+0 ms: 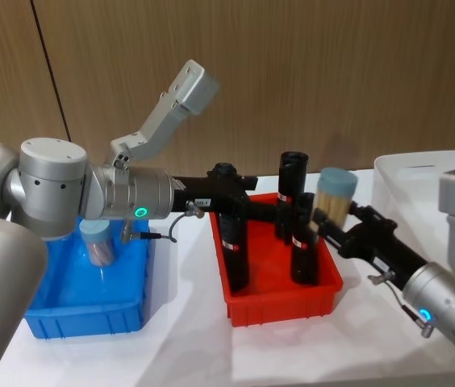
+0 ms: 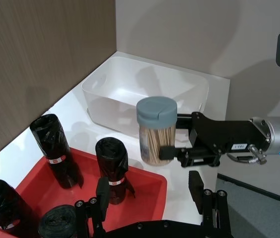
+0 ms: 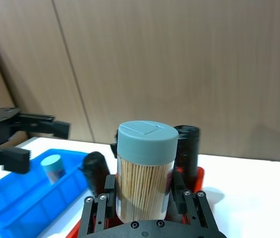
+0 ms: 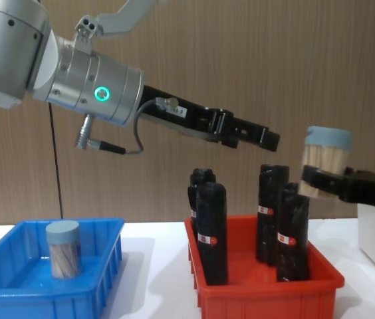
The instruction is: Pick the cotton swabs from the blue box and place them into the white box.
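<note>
My left arm (image 4: 14, 46) and right arm (image 1: 445, 302) are silver-grey cylinders. A green ring (image 4: 100, 94) glows on the left, beside a grey cable (image 4: 134, 136). My left gripper (image 4: 267, 141) and right gripper (image 3: 144, 191) have matte black fingers (image 3: 109, 186) and silver screws (image 3: 99, 197).

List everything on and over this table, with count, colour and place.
swab jars: two, clear with grey-blue lids; one standing in the blue box, one held in the air.
blue box: one, blue, table's left.
red bin: one, red, middle.
black rolls: at least four, black with red labels, upright in the red bin.
white box: one, white, table's right.
table: one, white, under all three containers.
left pincer: one, black, open, in the air above the red bin.
right pincer: one, black, shut on a jar, between red bin and white box.
</note>
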`<action>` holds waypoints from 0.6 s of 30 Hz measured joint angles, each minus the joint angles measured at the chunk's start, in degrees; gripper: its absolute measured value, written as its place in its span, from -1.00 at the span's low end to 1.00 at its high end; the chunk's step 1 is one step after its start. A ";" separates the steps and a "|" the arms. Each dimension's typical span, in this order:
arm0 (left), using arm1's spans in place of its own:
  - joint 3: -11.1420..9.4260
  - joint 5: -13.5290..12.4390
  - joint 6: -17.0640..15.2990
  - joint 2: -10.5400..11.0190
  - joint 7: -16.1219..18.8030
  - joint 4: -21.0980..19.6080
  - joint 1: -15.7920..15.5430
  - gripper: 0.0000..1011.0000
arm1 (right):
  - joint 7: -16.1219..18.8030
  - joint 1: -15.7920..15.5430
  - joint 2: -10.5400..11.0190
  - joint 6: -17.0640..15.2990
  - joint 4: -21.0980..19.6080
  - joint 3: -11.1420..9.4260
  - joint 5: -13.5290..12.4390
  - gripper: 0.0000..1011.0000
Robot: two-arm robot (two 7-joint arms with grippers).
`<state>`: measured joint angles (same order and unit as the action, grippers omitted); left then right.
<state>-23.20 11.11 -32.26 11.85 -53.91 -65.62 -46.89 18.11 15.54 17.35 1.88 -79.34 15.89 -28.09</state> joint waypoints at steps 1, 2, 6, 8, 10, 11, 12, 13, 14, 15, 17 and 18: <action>0.00 0.00 0.00 0.00 0.00 0.00 0.00 0.98 | -0.19 -0.04 0.09 0.14 0.02 -0.13 -0.03 0.32; 0.00 0.00 0.00 0.00 0.00 0.00 0.00 0.98 | -0.69 -0.10 0.28 0.42 0.06 -0.38 -0.12 0.32; 0.00 0.00 0.00 0.00 0.00 0.00 0.00 0.98 | -1.76 -0.23 0.79 1.08 0.19 -1.10 -0.41 0.32; 0.00 0.00 0.00 0.00 0.00 0.00 0.00 0.98 | -2.27 -0.25 1.03 1.39 0.27 -1.44 -0.45 0.32; 0.00 0.00 0.00 0.00 0.00 0.00 0.00 0.98 | -3.02 -0.26 1.34 1.81 0.37 -1.87 -0.52 0.32; 0.00 0.00 0.00 0.00 0.00 0.00 0.00 0.98 | -3.24 -0.26 1.49 1.95 0.43 -2.05 -0.55 0.32; 0.00 0.00 0.00 0.00 0.00 0.00 0.00 0.98 | -3.40 -0.26 1.57 2.06 0.46 -2.15 -0.58 0.32; 0.00 0.00 0.00 0.00 0.00 0.00 0.00 0.98 | -3.88 -0.25 1.81 2.31 0.59 -2.50 -0.67 0.32; 0.00 0.00 0.00 0.00 0.00 0.00 0.00 0.98 | -4.19 -0.24 1.92 2.44 0.65 -2.67 -0.69 0.32; 0.00 0.00 0.00 0.00 0.00 0.00 0.00 0.98 | -4.60 -0.21 2.12 2.61 0.79 -2.99 -0.71 0.32; 0.00 0.00 0.00 0.00 0.00 0.00 0.00 0.98 | -5.12 -0.14 2.31 2.84 0.94 -3.31 -0.72 0.32; 0.00 0.00 0.00 0.00 0.00 0.00 0.00 0.98 | -5.35 -0.09 2.44 2.91 1.04 -3.51 -0.71 0.32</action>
<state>-23.20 11.11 -32.26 11.85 -53.91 -65.62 -46.89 12.76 15.46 19.79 4.80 -78.30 12.38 -28.80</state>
